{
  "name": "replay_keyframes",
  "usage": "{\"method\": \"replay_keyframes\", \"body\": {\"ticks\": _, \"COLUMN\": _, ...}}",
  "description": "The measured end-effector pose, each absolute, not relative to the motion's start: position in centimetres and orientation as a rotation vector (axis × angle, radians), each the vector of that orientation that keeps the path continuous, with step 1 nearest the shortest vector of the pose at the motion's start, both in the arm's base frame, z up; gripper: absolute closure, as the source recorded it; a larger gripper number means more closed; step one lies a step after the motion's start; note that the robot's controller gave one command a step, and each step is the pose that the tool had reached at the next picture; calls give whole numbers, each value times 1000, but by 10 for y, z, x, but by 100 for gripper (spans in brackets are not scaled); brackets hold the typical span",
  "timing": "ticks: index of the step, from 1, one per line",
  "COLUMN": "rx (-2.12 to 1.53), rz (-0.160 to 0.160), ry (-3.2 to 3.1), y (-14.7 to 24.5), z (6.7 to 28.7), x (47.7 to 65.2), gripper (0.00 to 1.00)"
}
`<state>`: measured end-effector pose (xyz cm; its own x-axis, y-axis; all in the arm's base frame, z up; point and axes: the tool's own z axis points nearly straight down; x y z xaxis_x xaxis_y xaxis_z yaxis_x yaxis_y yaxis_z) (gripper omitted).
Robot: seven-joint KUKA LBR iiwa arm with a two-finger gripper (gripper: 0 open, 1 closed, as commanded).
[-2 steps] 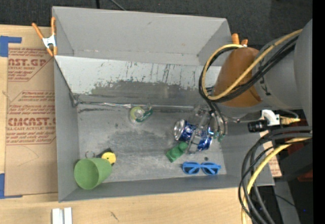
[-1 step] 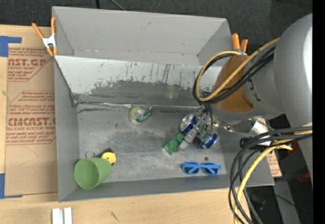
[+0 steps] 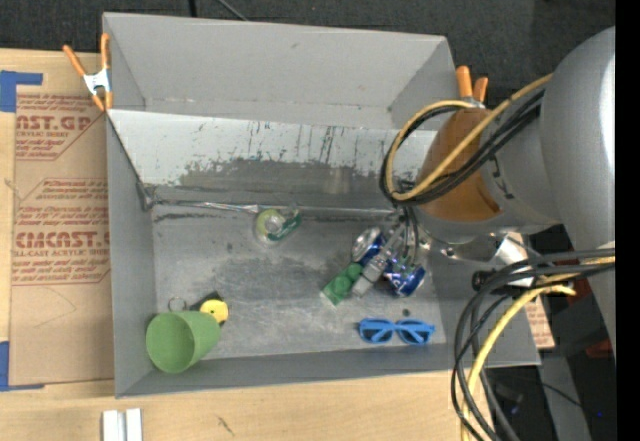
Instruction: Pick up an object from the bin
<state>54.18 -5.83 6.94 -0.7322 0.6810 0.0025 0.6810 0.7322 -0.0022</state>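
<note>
A slip or a double pick was judged likely: the gripper (image 3: 402, 251) was seen down on the can (image 3: 384, 267) at the right of the bin (image 3: 280, 79), with a green block (image 3: 343, 285) against its left side. The can was crumpled, shiny, blue and silver; jaw state could not be told.

I saw a green cup (image 3: 180, 340) lying at lower left, a small yellow piece (image 3: 213, 310) just beside it, blue sunglasses (image 3: 396, 332) at lower right, and a clear roundish thing (image 3: 274, 224) near mid-frame.
</note>
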Motion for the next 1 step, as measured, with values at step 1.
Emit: {"method": "replay_keyframes", "body": {"ticks": 1, "rx": -1155, "rz": 4, "ry": -2926, "y": -61, "z": 72, "x": 543, "gripper": 100}}
